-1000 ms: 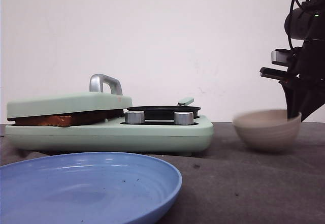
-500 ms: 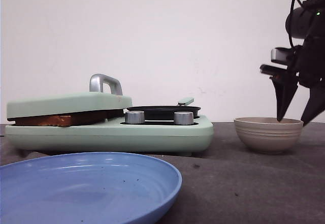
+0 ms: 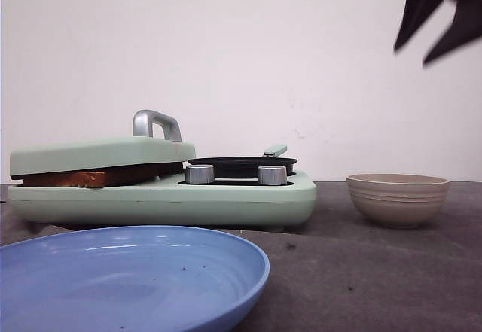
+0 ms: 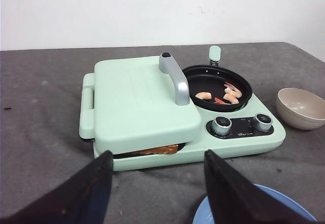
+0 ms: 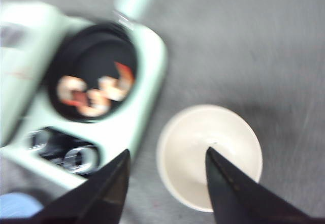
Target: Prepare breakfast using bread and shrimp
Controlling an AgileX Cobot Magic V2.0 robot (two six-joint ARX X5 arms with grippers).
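The bread (image 3: pixel 83 177) lies pressed under the shut lid (image 3: pixel 102 153) of the pale green breakfast maker; only a browned edge shows, also in the left wrist view (image 4: pixel 158 150). Several shrimp (image 4: pixel 225 93) lie in the black pan (image 4: pixel 217 81) on the maker's right side, blurred in the right wrist view (image 5: pixel 94 93). My right gripper (image 3: pixel 425 52) is open and empty, high above the beige bowl (image 3: pixel 398 198). My left gripper (image 4: pixel 157 158) is open and empty, in front of the maker.
The beige bowl (image 5: pixel 209 155) is empty and stands right of the maker. A blue plate (image 3: pixel 128 275) lies at the front left. Two knobs (image 3: pixel 199 174) sit on the maker's front. A grey cloth (image 4: pixel 45 127) covers the table.
My right gripper has let go of the bowl's rim and risen well above it. The bowl, tilted and blurred a second ago, now stands still and upright.
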